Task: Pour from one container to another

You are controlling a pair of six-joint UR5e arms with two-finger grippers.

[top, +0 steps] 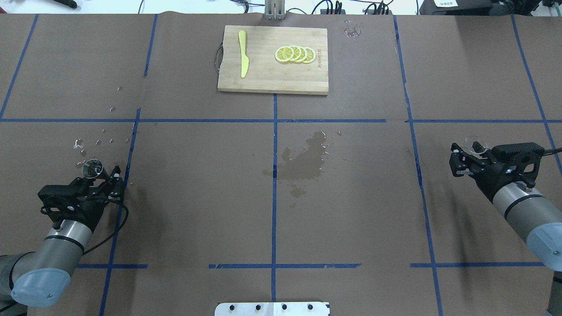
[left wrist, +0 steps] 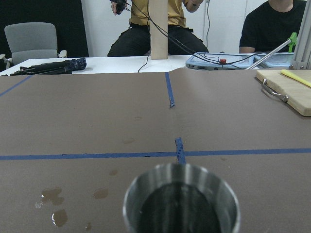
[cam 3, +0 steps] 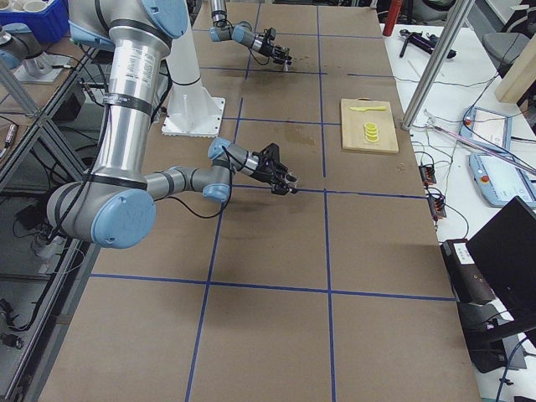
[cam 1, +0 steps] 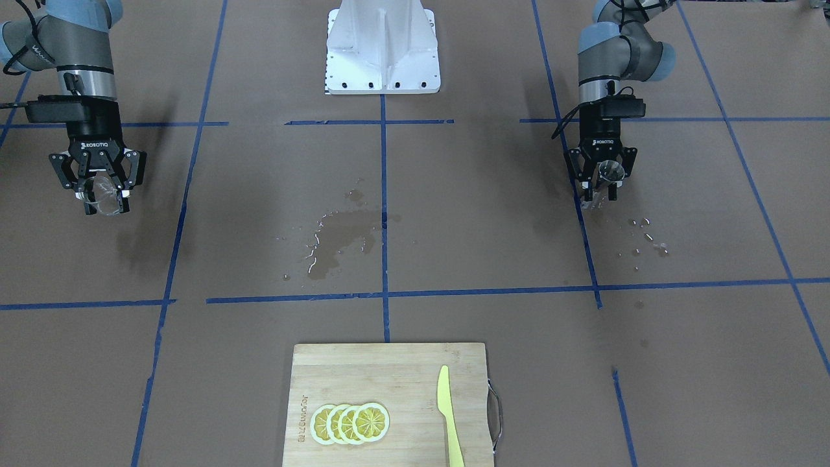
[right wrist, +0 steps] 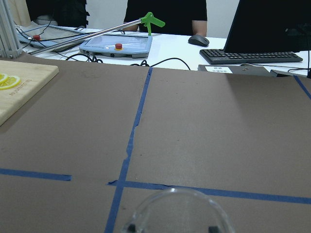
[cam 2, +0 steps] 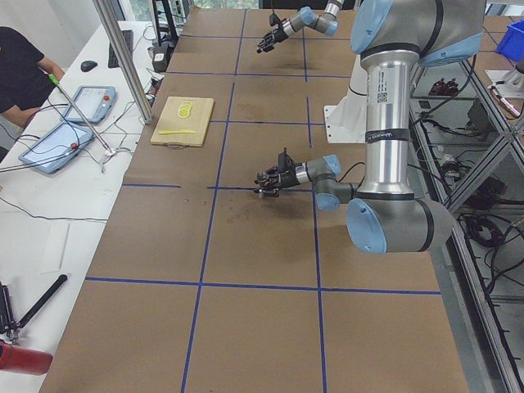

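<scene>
"ROBOTIQ" is printed in white on the black body of each gripper. A mark is burned along one edge of the cutting board (cam 1: 402,376), but it is too small to read.

The left gripper (cam 1: 602,189) is opening to let go of the steel jigger (cam 1: 610,171) between its two fingers, at the table's left end. The jigger is silvery and hourglass-shaped. Its round mouth fills the bottom of the left wrist view, where the inside looks dark, possibly liquid, though I cannot tell. Its lower end looks close to the brown paper or on it.

The right gripper (cam 1: 102,200) is closed on the small glass cup (cam 1: 105,193), which is clear and cylindrical. The cup is held at the table's right end, well apart from the jigger. Only its transparent rim shows in the right wrist view.

A dark wet patch (cam 1: 340,239) with shiny beads of liquid lies at the table's middle, across a blue tape line. Scattered droplets (cam 1: 648,237) lie just beside the jigger.

The wooden board has a metal handle. It carries four overlapping lemon slices (cam 1: 350,423) and a yellow-green plastic knife (cam 1: 449,415).
</scene>
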